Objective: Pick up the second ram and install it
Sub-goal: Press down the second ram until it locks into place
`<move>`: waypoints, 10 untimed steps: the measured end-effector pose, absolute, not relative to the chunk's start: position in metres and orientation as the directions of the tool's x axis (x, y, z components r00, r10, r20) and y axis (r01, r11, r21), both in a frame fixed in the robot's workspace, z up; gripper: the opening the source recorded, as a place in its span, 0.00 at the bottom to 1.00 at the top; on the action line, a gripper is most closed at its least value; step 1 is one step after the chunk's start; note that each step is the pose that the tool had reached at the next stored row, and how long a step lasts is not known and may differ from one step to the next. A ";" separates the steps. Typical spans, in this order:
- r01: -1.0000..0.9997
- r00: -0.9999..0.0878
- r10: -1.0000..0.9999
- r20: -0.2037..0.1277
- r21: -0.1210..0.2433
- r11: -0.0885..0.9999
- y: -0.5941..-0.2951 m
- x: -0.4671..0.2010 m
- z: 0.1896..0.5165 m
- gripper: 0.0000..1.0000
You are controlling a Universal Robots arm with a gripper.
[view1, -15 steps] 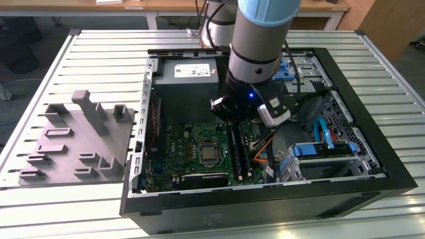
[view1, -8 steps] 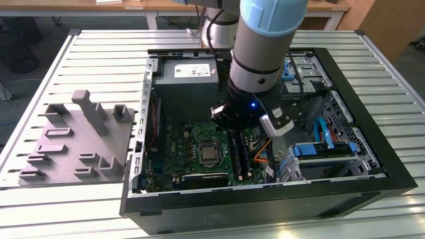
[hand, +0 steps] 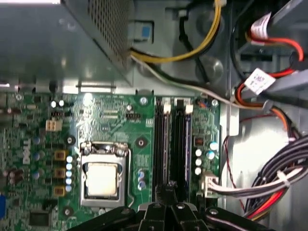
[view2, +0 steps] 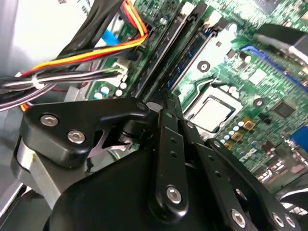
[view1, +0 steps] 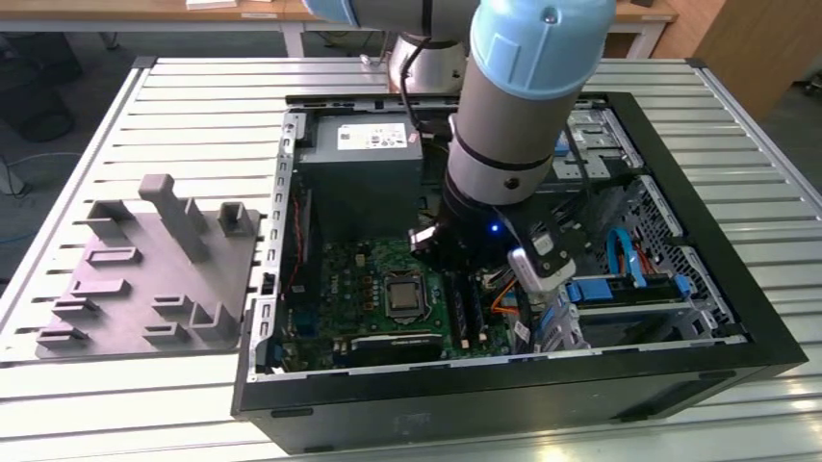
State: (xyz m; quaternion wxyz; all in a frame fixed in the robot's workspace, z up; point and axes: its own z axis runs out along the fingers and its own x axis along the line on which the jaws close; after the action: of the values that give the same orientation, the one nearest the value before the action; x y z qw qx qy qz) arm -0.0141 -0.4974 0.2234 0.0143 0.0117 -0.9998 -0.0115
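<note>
Parked the claw (hand: 168,191) low inside the case (view1: 514,385), right over the memory slots (hand: 166,139), lined up lengthwise for pressing in. Looked pinched narrow, probably gripping the second ram edge-on, couldn't really tell

I find no print here that I can give word for word; a white label (view1: 379,139) sits on the grey power supply (view1: 366,192); in the first wrist view a white tag (hand: 260,80) hangs on the cables (hand: 281,113); white lettering (hand: 24,149) marks the motherboard (hand: 139,120).
</note>
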 end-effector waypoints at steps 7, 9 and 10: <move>-0.053 -0.998 -0.053 0.035 0.008 0.999 -0.506 -0.014 0.221 0.10; -0.053 -0.998 -0.053 0.034 0.008 0.999 -0.513 -0.014 0.220 0.10; -0.053 -0.998 -0.053 0.034 0.008 0.999 -0.516 -0.014 0.220 0.10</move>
State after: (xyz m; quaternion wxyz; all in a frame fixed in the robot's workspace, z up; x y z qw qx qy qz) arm -0.0141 -0.5163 0.2203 0.0173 0.0264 -0.9995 -0.0033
